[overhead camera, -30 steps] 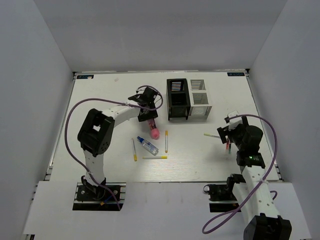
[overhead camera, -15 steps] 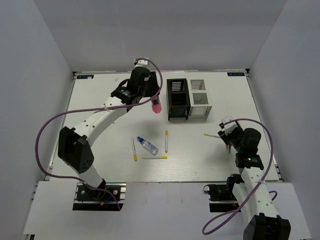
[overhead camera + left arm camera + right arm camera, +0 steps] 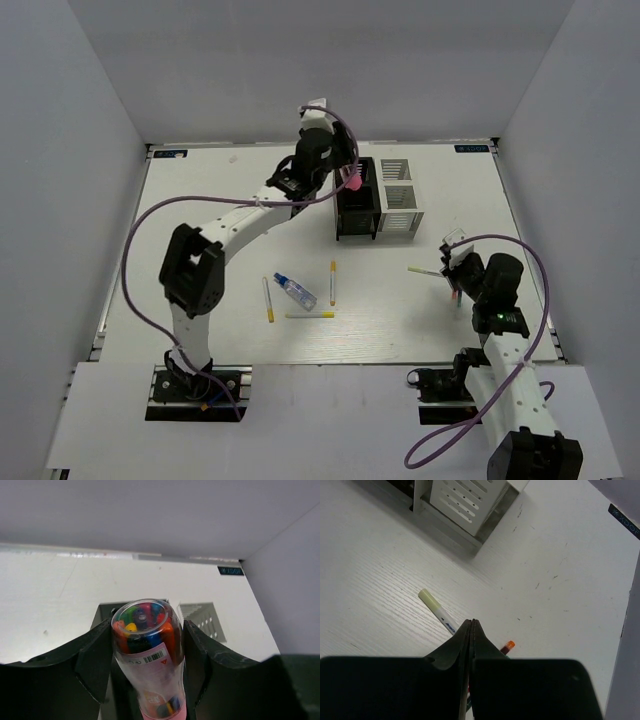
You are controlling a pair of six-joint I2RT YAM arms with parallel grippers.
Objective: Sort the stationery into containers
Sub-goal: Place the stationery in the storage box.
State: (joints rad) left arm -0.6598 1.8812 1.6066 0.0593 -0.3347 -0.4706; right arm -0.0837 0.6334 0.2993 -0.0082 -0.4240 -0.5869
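My left gripper is shut on the chunky pink-red tube and holds it over the black container. In the left wrist view the tube's clear end shows coloured pens inside, with the black container and the white container beyond it. My right gripper is shut, its tips pressed together well above the table. A white pen with a yellow end runs under its fingers. A dark red pen with an orange tip lies just to the right.
A small blue-capped bottle and three white pens with yellow ends lie loose mid-table. The white container stands against the black one's right side. Grey walls surround the table.
My left arm lifted the pink-red tube off the table and swung it right and back to above the black container. My right gripper went from open to shut beside the white pen.
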